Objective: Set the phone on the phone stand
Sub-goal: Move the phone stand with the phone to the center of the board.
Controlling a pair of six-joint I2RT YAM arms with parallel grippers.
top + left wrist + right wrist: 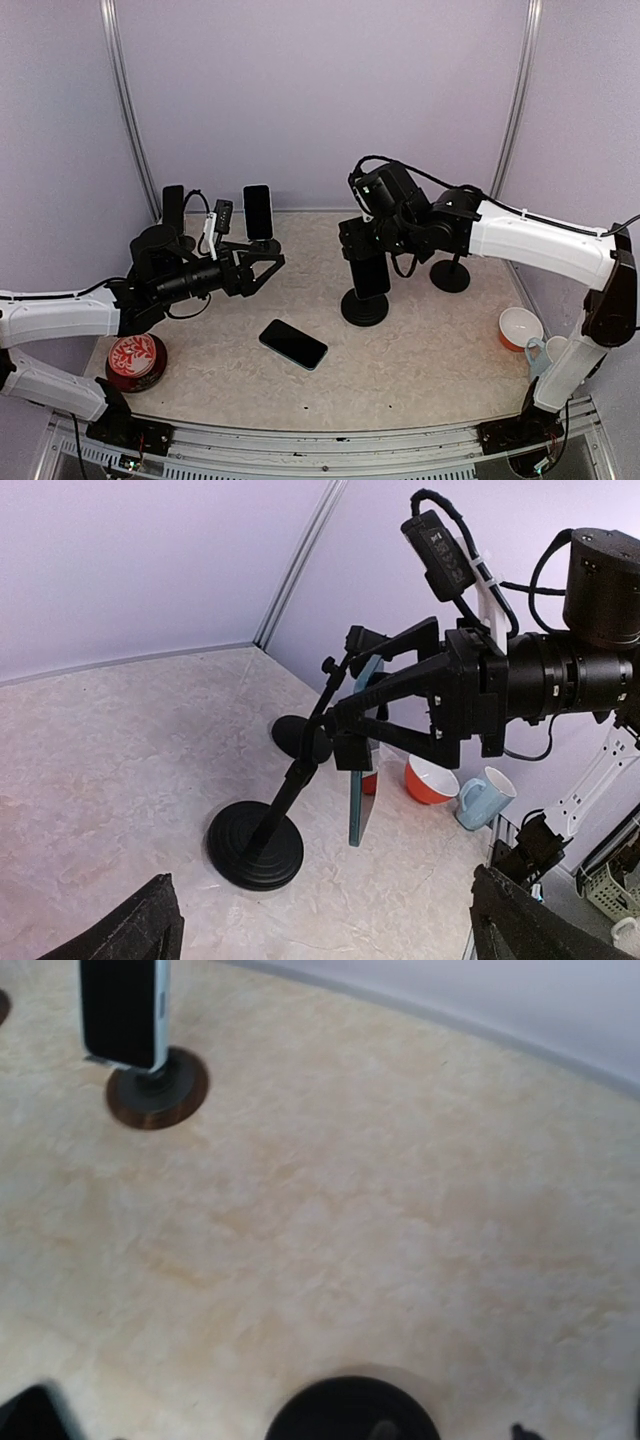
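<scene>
1. Surface [430, 350]: pale, mottled, fills the lower frame.
2. My right pincer [350, 695]: clamped on the upright phone [360, 800], centre of the top view.
3. My left pincer [268, 268]: jaws wide apart, holding nothing, left of centre.
4. Phone stand [364, 308]: black with a round base, under the upright phone, its post just beside it.
5. Second phone [293, 343]: lying flat, lower centre.
6. Orange bowl [520, 327]: lower right.

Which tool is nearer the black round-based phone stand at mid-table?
Right. The right tool is directly over the black round-based phone stand, gripping a blue-edged phone at it; the left tool hangs open well to its left, apart.
</scene>
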